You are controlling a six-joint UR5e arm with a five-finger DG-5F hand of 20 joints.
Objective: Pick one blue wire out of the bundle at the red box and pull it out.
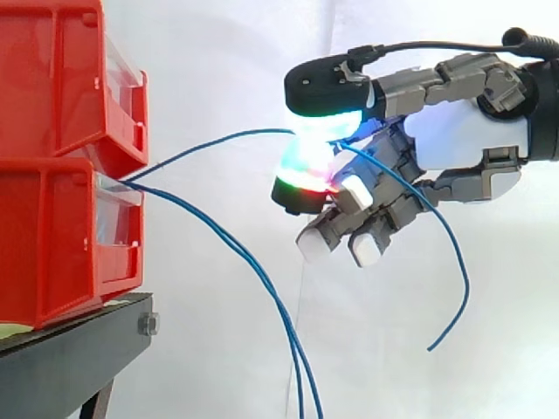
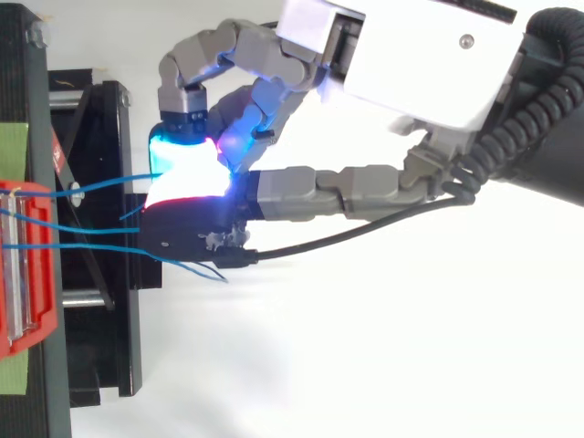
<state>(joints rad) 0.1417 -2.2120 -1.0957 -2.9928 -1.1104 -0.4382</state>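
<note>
One blue wire (image 1: 244, 133) leaves the front of the lower red box (image 1: 52, 253) and rises in a gentle arc to the hand (image 1: 463, 131). There it passes between two glowing pads (image 1: 319, 122) and comes out on the far side. From there it droops in a long curve to a free end (image 1: 431, 347) hanging in the air. The hand is closed on this wire in a pinch, thumb against one finger, with the other fingers curled loosely below and holding nothing.

The remaining wires of the bundle (image 1: 236, 246) leave the same opening and sag away downward, well apart from the pinch. From the side we judge that only one strand is caught. In the top view the glow of the pads (image 2: 182, 173) washes out the contact, so a second strand may lie there and we cannot rule it out.

As for progress, we judge the choosing and gripping done. The pull is what is left: the wire's near end sits inside the box, and the span between box and hand is curved rather than taut. The hand must travel away from the box until that end comes free.

A second red box (image 1: 52, 78) is stacked above the first, both on a black stand (image 1: 79, 349).
</note>
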